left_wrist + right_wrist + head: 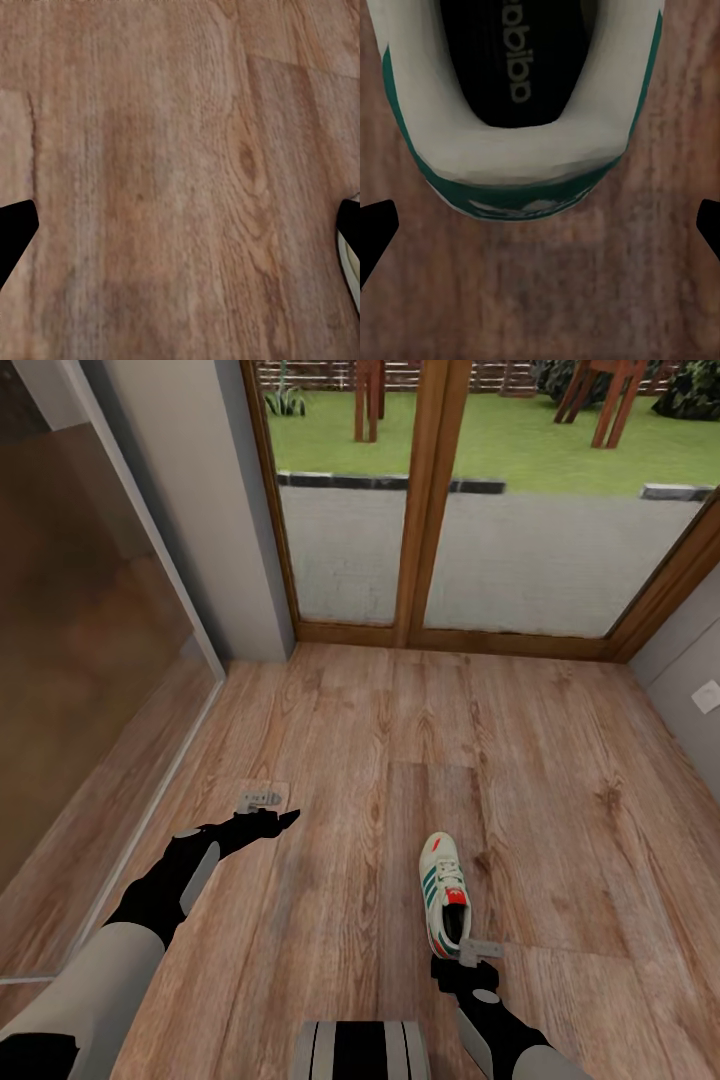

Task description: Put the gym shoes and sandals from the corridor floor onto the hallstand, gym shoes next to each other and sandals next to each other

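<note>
right wrist view: right gripper [540, 225] spread apart just behind the gym shoe [446, 895] heel; advance to straddle the heel collar, then clamp. left gripper [272, 821] apart, idle.

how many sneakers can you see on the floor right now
1. The sneaker lies on the wood floor, toe toward the glass doors, just ahead of the right gripper. The other may be out of view.

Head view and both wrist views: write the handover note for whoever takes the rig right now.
Left gripper: open, empty, above bare corridor floor.
Right gripper: open, just behind the heel of one gym shoe, not yet around it.
That shoe lies on the floor, toe toward the glass doors.
Done: nothing racked in these views.
Left: grasp this shoe, find the other shoe, both sandals and the hallstand.
</note>
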`<state>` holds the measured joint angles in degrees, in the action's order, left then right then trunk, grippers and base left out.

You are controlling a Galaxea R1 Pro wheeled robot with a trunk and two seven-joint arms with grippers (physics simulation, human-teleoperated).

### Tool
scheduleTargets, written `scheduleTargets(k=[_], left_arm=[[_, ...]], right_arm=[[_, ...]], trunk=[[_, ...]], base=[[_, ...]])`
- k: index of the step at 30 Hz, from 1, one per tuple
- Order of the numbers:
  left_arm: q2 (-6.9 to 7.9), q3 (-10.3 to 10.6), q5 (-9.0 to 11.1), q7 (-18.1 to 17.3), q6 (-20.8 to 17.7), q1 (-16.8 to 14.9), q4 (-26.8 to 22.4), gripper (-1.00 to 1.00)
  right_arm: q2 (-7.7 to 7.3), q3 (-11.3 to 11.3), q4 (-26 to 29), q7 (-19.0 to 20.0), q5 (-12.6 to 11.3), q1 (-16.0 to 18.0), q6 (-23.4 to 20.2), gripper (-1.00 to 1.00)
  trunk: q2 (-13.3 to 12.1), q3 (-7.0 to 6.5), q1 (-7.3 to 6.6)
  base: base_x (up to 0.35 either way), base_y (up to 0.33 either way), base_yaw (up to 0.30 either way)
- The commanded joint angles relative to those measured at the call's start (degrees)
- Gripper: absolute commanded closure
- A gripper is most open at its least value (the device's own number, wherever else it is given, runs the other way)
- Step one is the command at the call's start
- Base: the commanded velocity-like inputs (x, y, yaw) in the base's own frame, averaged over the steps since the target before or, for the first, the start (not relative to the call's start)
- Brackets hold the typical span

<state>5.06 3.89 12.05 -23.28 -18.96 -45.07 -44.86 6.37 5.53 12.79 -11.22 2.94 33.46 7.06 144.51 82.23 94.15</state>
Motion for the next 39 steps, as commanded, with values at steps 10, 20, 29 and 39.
scheduleTargets(k=[10,20,29,39], left_arm=[[0.04,0.2,0.6,0.1,-0.5,0.0,-0.1,-1.0],[0.04,0.2,0.6,0.1,-0.5,0.0,-0.1,-1.0],[0.05,0.2,0.6,0.1,-0.5,0.0,-0.1,-1.0],[0.06,0.2,0.6,0.1,-0.5,0.0,-0.1,-1.0]], right_arm=[[0.05,0.5,0.0,0.0,0.3,0.0,0.2,-1.0],[0.05,0.5,0.0,0.0,0.3,0.0,0.2,-1.0],[0.05,0.5,0.0,0.0,0.3,0.0,0.2,-1.0],[0.05,0.5,0.0,0.0,0.3,0.0,0.2,-1.0]], trunk=[[0.0,0.04,0.0],[0.0,0.04,0.0],[0.0,0.04,0.0],[0.0,0.41,0.02]], base=[[0.104,0.0,0.0],[0.004,0.0,0.0],[0.0,0.0,0.0],[0.0,0.0,0.0]])
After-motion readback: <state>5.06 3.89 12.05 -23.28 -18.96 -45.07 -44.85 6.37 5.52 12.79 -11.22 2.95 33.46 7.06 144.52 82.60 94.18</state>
